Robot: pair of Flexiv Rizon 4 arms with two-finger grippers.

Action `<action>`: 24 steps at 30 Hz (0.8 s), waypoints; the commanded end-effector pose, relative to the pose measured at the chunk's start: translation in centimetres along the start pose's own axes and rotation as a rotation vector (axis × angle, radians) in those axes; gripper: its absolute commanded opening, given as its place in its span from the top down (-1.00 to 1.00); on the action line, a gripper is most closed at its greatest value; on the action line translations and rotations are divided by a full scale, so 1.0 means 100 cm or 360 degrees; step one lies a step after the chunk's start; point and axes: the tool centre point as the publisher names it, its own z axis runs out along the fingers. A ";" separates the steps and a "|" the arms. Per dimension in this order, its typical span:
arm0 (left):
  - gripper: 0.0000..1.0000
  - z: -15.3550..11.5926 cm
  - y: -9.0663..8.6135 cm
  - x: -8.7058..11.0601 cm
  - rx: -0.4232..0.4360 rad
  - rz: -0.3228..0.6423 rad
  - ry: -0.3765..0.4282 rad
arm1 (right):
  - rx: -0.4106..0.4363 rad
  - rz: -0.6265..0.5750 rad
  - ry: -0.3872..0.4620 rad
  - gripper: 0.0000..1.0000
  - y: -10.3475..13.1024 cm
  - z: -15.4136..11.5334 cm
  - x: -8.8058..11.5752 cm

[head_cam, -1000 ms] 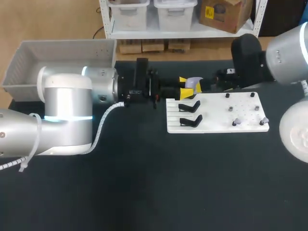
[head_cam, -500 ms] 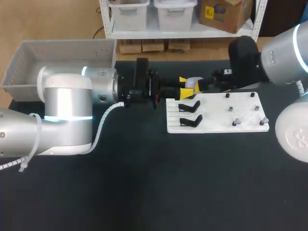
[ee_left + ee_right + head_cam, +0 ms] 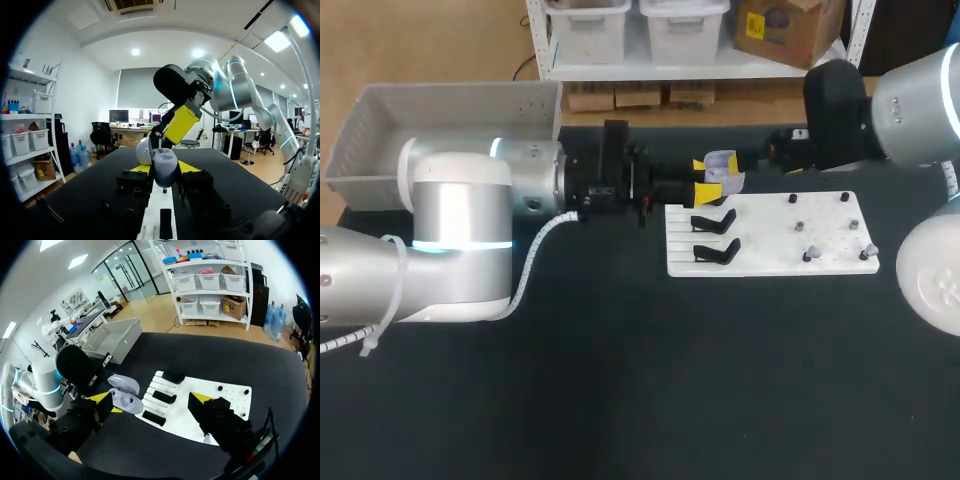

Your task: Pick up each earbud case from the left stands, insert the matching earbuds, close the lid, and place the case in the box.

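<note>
The head camera looks down from behind; both wrist cameras closely face the earbud case (image 3: 161, 165), seemingly from opposite sides.

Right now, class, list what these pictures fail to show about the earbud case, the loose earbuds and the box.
Earbud case: left wrist view shows only its outer shell, so its contents are hidden.
Earbuds on the white board: head view, too small to tell apart.
Box: head view, the left arm covers its near right corner.
</note>
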 end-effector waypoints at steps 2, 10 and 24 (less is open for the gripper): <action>1.00 0.000 0.000 0.000 0.0000 0.0000 0.0002 | 0.0256 -0.0134 -0.0034 -1.00 0.005 -0.023 0.010; 1.00 0.000 0.000 0.000 0.0000 0.0000 0.0002 | 0.0476 -0.0202 0.0026 -1.00 -0.009 -0.059 0.039; 1.00 0.000 0.000 0.000 0.0000 0.0000 0.0002 | 0.0770 -0.0369 0.0360 -1.00 -0.065 -0.078 0.097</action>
